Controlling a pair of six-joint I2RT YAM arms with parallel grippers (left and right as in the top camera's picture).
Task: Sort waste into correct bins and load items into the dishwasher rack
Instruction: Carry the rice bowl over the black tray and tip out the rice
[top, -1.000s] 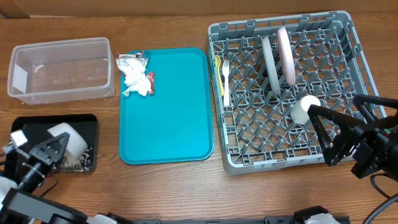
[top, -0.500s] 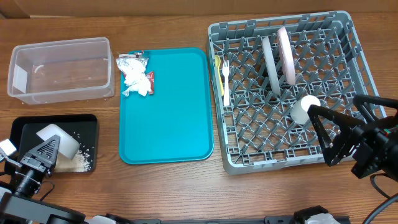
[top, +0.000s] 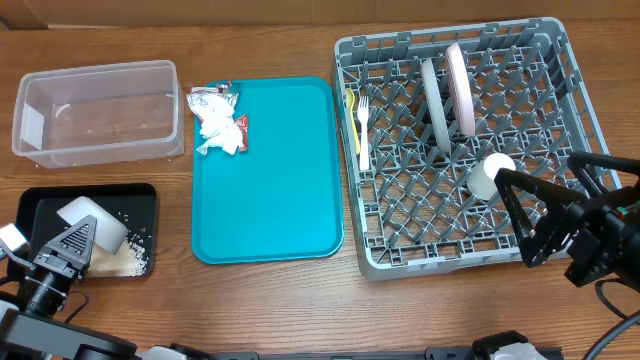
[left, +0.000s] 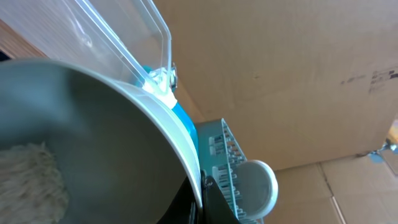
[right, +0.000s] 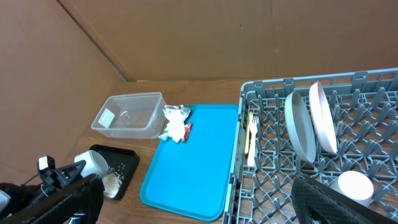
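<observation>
Two arms are reaching in from the table's near edge, one at each end. At the far left, the left arm is lying low and pointing toward the black tray. The left gripper is clamping tight on the rim of the bowl, which is tipping on its side over the tray. The wrist view is showing that rim pinched at the bottom of the frame. Rice is lying heaped in the tray's near right part, with loose grains scattered beyond it. Compared with a second ago, the arm is sitting higher and further left, the bowl is resting slightly further left, and far more rice is lying in the tray, where only a thin scatter lay by the near edge. Behind the tray the tub is standing upright. The napkin and foil wrapper are lying together, straddling the teal tray's far left corner. The rack is holding the spoon and fork side by side at its left wall, the grey-green plate and white plate on edge among the pegs, and the cup tilted nearer the front. The right gripper is hovering over the rack's near right corner, fingers spread wide with nothing between them, exactly where it was a second ago.
</observation>
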